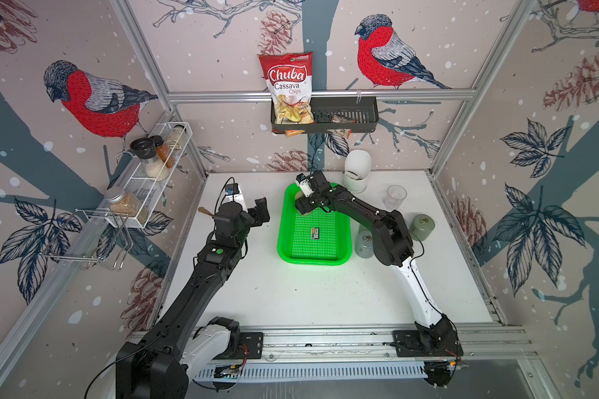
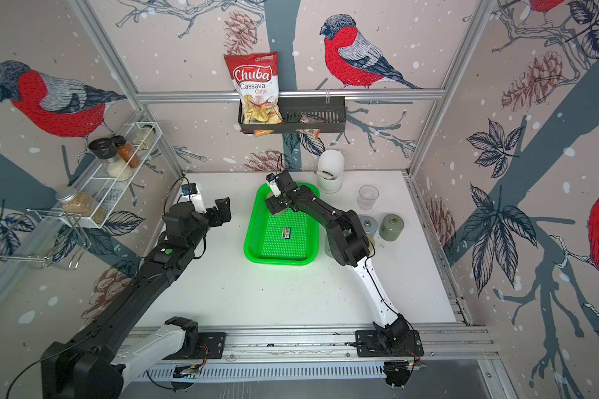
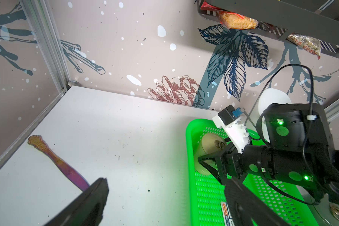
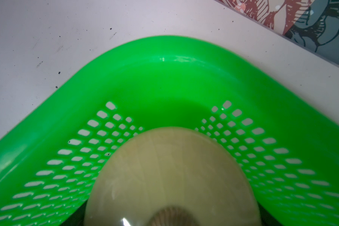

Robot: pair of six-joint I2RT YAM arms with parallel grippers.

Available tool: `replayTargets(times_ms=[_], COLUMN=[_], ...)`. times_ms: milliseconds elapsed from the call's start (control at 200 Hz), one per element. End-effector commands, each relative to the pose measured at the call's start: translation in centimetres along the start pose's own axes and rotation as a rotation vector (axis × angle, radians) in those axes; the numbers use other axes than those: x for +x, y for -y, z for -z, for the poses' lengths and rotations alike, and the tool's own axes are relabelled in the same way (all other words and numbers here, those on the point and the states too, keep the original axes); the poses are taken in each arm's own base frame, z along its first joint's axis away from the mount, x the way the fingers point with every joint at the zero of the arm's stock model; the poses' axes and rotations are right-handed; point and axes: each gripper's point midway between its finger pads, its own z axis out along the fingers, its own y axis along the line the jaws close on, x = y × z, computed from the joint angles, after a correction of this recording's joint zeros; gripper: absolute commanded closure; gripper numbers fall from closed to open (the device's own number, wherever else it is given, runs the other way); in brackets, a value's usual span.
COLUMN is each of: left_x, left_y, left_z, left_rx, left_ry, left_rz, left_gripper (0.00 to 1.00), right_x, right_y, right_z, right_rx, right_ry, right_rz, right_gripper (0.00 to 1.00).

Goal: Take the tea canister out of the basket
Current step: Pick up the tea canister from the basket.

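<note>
Right gripper (image 1: pixel 304 206): clenched on the tea canister (image 3: pixel 207 145), jaws on two sides of its body, over the far end of the basket (image 1: pixel 313 259).
Clock face: 12 o'clock toward the back wall, as seen in both top views.
Tea canister: beige and round, with a small knob on the lid; inside the basket, at its 11 o'clock corner, near the rim. Standing on the mesh or lifted, cannot tell.
Basket: bright green, on the white table (image 1: pixel 291 300), between the two arms; a small printed label (image 1: pixel 315 233) on the mesh at the centre.
Left gripper (image 1: pixel 261 211): released, fingers wide apart, grasping nothing; at 9 o'clock of the basket, just beside its rim.
Cutlery handle (image 3: pixel 53 156): flat on the table, at 9 o'clock of the left gripper.
Grey-green tins (image 1: pixel 422 226): at least three, at 3 o'clock of the basket, outside it; the nearer ones partly hidden behind the right arm (image 1: pixel 388 235).
Clear glass (image 1: pixel 395 197): at 2 o'clock of the basket, apart from it.
White pot (image 1: pixel 357 172): at 1 o'clock, near the back wall.
Black rack (image 1: pixel 343 114): on the back wall at 12 o'clock, with a chips bag (image 1: pixel 287 86) at its left end.
</note>
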Motion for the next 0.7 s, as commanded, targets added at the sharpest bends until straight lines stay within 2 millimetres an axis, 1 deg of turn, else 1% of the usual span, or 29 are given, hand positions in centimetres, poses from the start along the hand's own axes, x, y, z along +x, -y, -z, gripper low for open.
replayTargets(times_ms=[0, 80, 110, 125, 140, 145, 275, 395, 565, 695], left_x=[-0.3, -0.5, -0.4, -0.5, -0.6, -0.6, -0.5, -0.5, -0.8, -0.8], left_y=[0.1, 0.2, 0.2, 0.3, 0.3, 0.3, 0.5, 0.8, 1.0, 1.2], left_z=[0.4, 0.6, 0.7, 0.7, 0.8, 0.8, 0.9, 0.9, 1.0, 0.9], left_rx=[0.007, 0.015, 0.016, 0.017, 0.017, 0.019, 0.033, 0.050, 0.059, 0.068], left_ry=[0.001, 0.006, 0.005, 0.007, 0.009, 0.010, 0.007, 0.002, 0.008, 0.008], left_rz=[0.002, 0.008, 0.009, 0.009, 0.010, 0.011, 0.018, 0.025, 0.033, 0.036], left_gripper=[0.03, 0.03, 0.03, 0.03, 0.03, 0.03, 0.03, 0.03, 0.03, 0.03], right_x=[-0.6, -0.6, -0.7, -0.7, -0.7, -0.7, -0.9, -1.7, -3.2, -3.9], right_y=[-0.4, -0.6, -0.6, -0.6, -0.6, -0.6, -0.8, -1.0, -1.5, -1.5], right_z=[1.2, 1.6, 1.8, 1.9, 2.0, 2.0, 3.1, 4.9, 8.9, 12.9], right_rx=[0.012, 0.018, 0.019, 0.021, 0.022, 0.023, 0.025, 0.022, 0.024, 0.039], right_ry=[0.003, 0.005, 0.005, 0.006, 0.007, 0.008, 0.022, 0.056, 0.120, 0.185], right_rz=[0.016, 0.022, 0.022, 0.020, 0.018, 0.017, 0.007, 0.002, 0.000, -0.010], right_gripper=[0.61, 0.72, 0.81, 0.89, 0.99, 1.00, 1.00, 1.00, 1.00, 1.00])
